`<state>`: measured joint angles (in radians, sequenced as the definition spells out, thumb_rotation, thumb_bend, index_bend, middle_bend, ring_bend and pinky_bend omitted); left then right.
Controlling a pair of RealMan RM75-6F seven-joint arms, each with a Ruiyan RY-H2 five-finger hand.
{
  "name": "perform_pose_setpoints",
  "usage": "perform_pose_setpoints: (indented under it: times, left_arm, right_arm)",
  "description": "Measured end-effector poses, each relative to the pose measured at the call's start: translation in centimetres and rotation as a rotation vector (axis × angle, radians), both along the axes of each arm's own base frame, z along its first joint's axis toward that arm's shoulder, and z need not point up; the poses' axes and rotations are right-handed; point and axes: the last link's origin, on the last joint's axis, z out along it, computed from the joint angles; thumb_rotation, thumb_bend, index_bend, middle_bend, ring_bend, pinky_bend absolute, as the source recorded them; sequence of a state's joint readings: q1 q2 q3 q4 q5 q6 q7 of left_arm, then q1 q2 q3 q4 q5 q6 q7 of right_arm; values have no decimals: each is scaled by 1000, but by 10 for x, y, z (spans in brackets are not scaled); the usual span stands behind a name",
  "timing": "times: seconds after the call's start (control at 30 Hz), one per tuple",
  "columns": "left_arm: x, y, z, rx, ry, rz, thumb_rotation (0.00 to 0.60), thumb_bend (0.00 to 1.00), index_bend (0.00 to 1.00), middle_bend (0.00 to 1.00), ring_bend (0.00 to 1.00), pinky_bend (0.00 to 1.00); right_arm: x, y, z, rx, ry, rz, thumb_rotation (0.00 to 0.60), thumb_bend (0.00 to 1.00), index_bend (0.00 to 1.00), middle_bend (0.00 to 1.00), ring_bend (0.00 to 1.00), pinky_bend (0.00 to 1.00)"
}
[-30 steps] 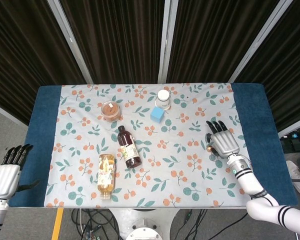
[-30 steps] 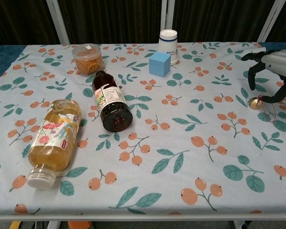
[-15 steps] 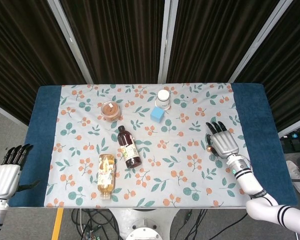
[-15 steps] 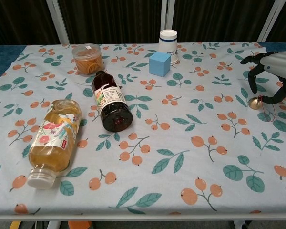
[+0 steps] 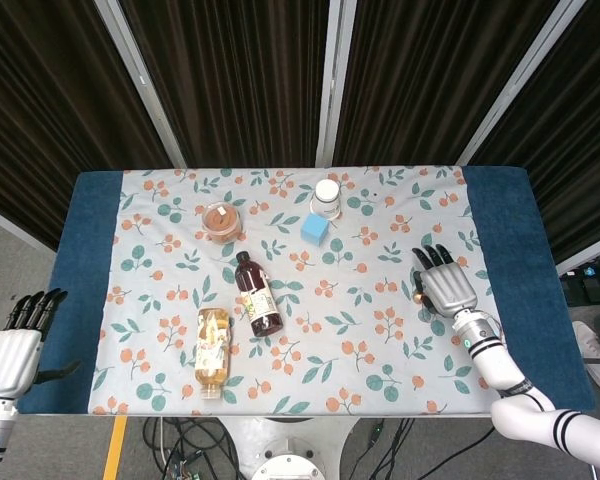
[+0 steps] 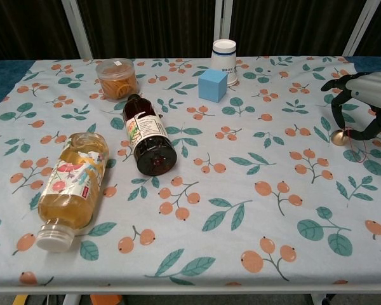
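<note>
Two bottles (image 6: 76,187), one cup (image 6: 224,60), one cube (image 6: 213,85).

the right hand (image 6: 367,101) had a matt silver shell and black fingers, beside a shiny brass-like ball (image 6: 338,136). the bench (image 5: 90,250) wore a matt printed cloth (image 6: 241,190) over blue fabric. two bottles (image 6: 73,184) looked glossy clear plastic; the cup (image 6: 224,57) papery; the blue cube (image 6: 213,85) matt.
</note>
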<state>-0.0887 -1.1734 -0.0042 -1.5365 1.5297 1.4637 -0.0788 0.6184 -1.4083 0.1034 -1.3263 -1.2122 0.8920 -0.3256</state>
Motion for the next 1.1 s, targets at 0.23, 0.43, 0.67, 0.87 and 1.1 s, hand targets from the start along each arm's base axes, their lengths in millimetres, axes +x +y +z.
perform_pose_setpoints:
  times: [0.23, 0.43, 0.67, 0.87, 1.1]
  left_arm:
    - [-1, -1, 0, -2, -1, 3, 600, 0, 59, 55, 0, 39]
    - [-1, -1, 0, -3, -3, 3, 600, 0, 59, 55, 0, 39]
    - [-1, -1, 0, -5, -4, 3, 600, 0, 59, 54, 0, 39]
    - [-1, -1, 0, -5, -3, 3, 600, 0, 59, 54, 0, 39]
    - [0, 0, -2, -9, -3, -1, 600, 0, 59, 55, 0, 39]
  right_arm:
    - [0, 0, -1, -1, 3, 0, 600, 309, 586, 120, 0, 0]
    - [0, -1, -1, -3, 7, -1, 600, 368, 605, 128, 0, 0]
    - [1, 0, -1, -8, 3, 4, 600, 412, 633, 137, 0, 0]
    - [1, 1, 5, -24, -8, 8, 600, 420, 651, 143, 0, 0]
    - [11, 7, 17, -46, -62, 42, 600, 427, 673, 155, 0, 0]
